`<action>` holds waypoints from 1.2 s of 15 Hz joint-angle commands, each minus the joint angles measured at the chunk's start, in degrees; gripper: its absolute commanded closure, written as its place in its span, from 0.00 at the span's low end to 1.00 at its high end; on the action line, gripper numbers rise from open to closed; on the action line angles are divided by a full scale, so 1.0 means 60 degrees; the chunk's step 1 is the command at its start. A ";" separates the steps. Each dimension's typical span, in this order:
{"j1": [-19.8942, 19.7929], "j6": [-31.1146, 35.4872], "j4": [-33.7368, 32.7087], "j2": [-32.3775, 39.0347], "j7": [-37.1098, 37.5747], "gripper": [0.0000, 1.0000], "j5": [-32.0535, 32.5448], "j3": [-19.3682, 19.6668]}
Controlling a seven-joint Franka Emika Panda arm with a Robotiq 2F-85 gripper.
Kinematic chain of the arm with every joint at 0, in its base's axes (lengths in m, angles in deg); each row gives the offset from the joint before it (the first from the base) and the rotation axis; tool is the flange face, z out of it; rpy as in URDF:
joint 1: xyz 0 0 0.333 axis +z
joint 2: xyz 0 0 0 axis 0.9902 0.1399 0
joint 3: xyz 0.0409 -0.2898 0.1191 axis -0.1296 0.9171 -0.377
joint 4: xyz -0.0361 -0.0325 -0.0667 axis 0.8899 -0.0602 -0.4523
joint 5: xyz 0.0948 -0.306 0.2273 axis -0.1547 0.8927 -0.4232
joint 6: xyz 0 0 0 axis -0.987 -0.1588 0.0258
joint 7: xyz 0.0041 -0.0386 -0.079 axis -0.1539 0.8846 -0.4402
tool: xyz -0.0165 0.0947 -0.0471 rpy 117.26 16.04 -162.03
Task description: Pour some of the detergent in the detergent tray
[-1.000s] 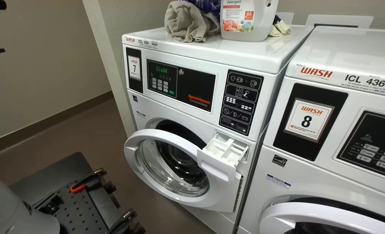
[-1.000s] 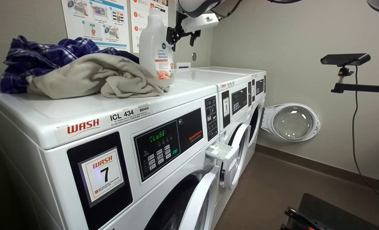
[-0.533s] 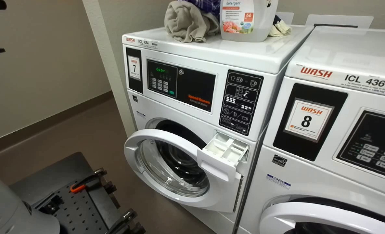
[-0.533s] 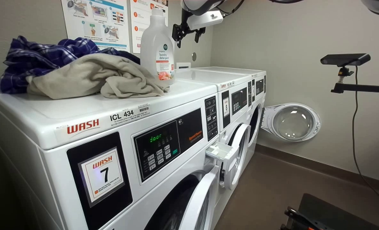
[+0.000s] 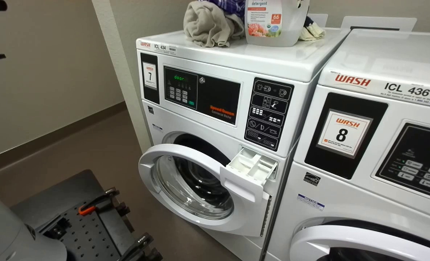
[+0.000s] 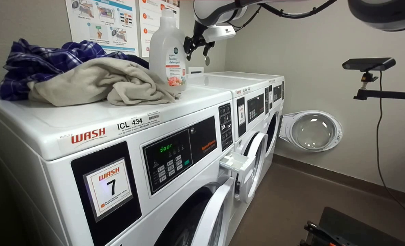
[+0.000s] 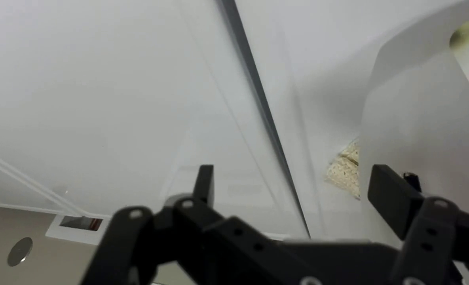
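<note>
The likeliest mishap is a shove instead of a grip. The detergent bottle stands upright, what looks like its cap on, on top of the washer marked 7, and the gripper hangs just beside it, jaws spread wide and holding nothing. In the wrist view the bottle does not lie between them: the nearer finger overlaps its edge, while the other finger is well apart from it. Whether anything touches, I cannot tell. If the arm drops or swings in like this, that nearer finger may bump the bottle and slide or tip it towards the beige cloth on its other side; if the jaws close too soon, they may catch only a bit of smooth plastic, and the bottle would probably slip or twist on lifting. At the pour, a cap left on would let nothing out, and a weak hold could send detergent past the tray, which sits pulled out below the bottle, onto the open door, also below it.

Set against half a second ago, the gripper sits lower beside the bottle and more of the arm shows above it. The bottle itself stands very slightly shifted or turned, upright all the same. The display below it reads "door" in both frames
</note>
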 commanded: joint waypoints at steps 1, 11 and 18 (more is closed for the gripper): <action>-0.0428 -0.0141 -0.1133 0.0862 -0.1236 0.00 -0.1208 -0.0341; -0.1377 -0.3029 -0.2892 0.1588 -0.4768 0.00 -0.3917 -0.1784; -0.1600 -0.3594 -0.4232 0.2619 -0.6174 0.00 -0.4309 -0.1961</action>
